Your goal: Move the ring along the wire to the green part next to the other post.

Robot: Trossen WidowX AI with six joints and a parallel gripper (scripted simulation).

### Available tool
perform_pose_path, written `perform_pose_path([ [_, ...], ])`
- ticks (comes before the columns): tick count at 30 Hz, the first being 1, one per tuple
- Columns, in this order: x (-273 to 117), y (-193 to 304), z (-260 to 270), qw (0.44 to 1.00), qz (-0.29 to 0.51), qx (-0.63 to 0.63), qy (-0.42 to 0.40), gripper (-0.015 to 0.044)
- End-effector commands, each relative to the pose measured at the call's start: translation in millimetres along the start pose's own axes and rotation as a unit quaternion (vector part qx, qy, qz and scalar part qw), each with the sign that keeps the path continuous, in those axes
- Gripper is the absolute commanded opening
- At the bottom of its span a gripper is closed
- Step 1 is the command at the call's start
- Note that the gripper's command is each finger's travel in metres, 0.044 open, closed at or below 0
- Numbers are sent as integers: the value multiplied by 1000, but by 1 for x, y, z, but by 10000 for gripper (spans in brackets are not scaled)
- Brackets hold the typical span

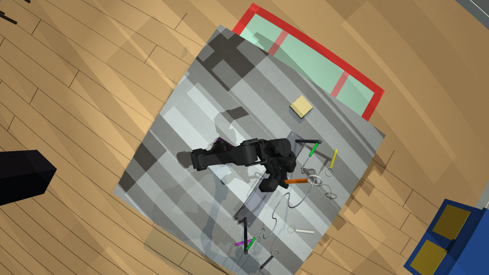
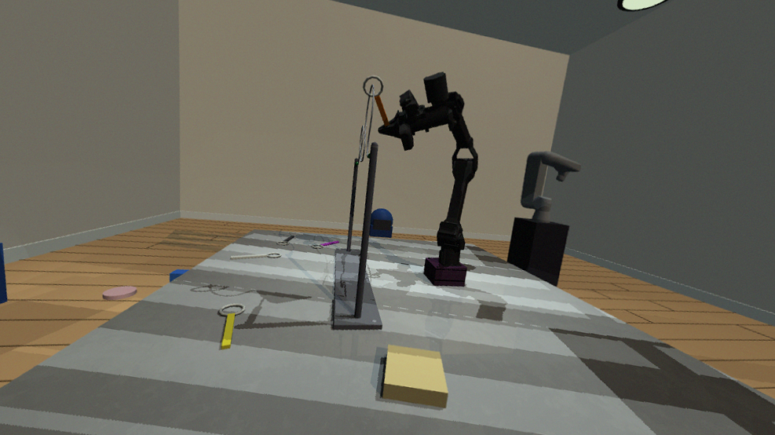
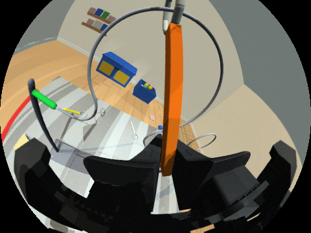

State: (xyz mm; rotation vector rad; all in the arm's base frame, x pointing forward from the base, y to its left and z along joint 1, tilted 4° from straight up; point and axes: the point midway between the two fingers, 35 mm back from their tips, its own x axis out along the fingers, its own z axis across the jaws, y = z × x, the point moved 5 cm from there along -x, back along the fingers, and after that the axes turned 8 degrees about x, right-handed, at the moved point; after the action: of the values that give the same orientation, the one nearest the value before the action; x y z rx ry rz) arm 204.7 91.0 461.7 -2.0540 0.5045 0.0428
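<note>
Fingers of the black gripper [image 1: 286,183] [image 2: 383,129] [image 3: 168,158] pinch the flat, squared orange handle [image 1: 296,181] [image 2: 381,110] [image 3: 173,97]. Its pale ring [image 1: 319,183] [image 2: 364,84] [image 3: 177,14] is high on the arch of the thin grey wire [image 1: 296,206] [image 3: 222,65], between the posts, well apart from both green parts. The top view shows both green sleeves [image 1: 313,149] [image 1: 251,243]; the wrist view shows one, a smooth rounded tube. Only the exterior view shows the ring's height above the slim, dark upright posts [image 2: 365,233] [image 2: 352,202]. The wire appears to pass through the ring, though the wrist view cuts the ring off at its upper edge; contact between them cannot be told. A blocky, matt yellow slab [image 1: 301,106] [image 2: 416,374] lies on the grey-banded tabletop [image 1: 205,130] [image 2: 274,395].
</note>
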Motion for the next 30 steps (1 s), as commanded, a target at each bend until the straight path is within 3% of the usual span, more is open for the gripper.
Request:
perform_pose_path([
  [1, 0, 1, 1, 1000, -4, -25, 12, -150],
  [30, 2, 3, -1, 979, -36, -178, 92, -150],
])
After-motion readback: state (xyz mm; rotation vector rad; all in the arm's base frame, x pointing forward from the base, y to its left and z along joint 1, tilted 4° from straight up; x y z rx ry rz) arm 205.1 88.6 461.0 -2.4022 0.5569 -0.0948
